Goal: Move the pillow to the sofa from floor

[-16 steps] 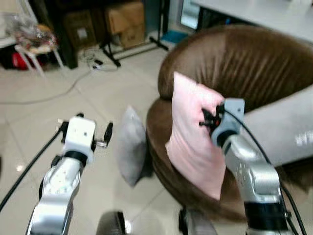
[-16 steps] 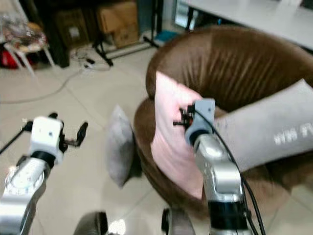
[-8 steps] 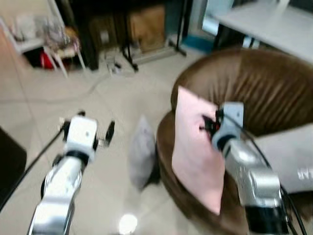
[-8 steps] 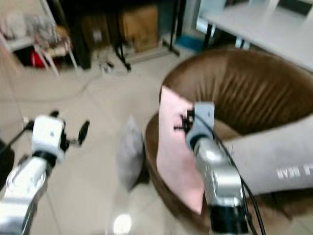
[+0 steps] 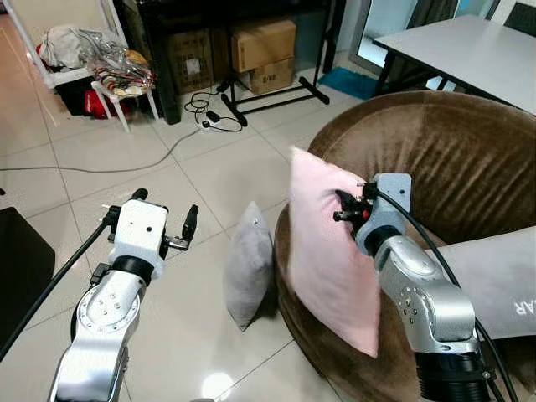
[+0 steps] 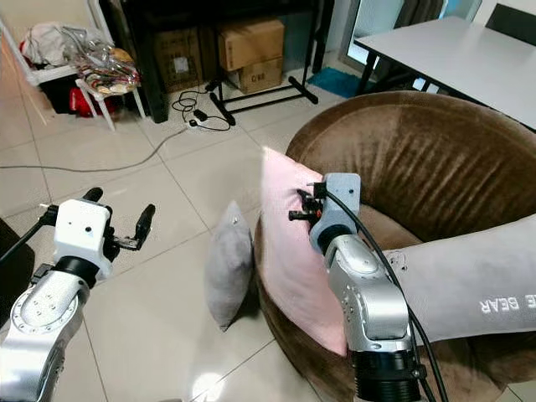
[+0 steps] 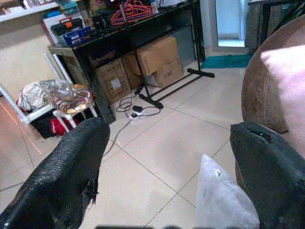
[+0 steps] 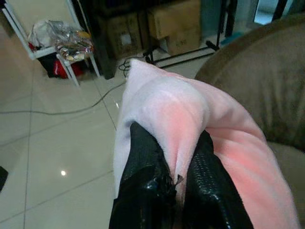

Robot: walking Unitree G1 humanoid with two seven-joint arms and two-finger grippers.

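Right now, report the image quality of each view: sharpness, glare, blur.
Left eye view: sharp, with a bright glare spot on the floor tiles. Right eye view: equally sharp, with the same glare. Left wrist view: the room is clear, but the left gripper fingers are close, dark and soft. Right wrist view: the pink pillow in the right gripper is soft-focused, and the background is slightly blurred.

I can't see the sofa's [image 5: 435, 142] front rim where the pink pillow [image 5: 322, 251] covers it. The grey pillow [image 5: 502, 280] on the seat runs off the right edge, its lettering cut short.
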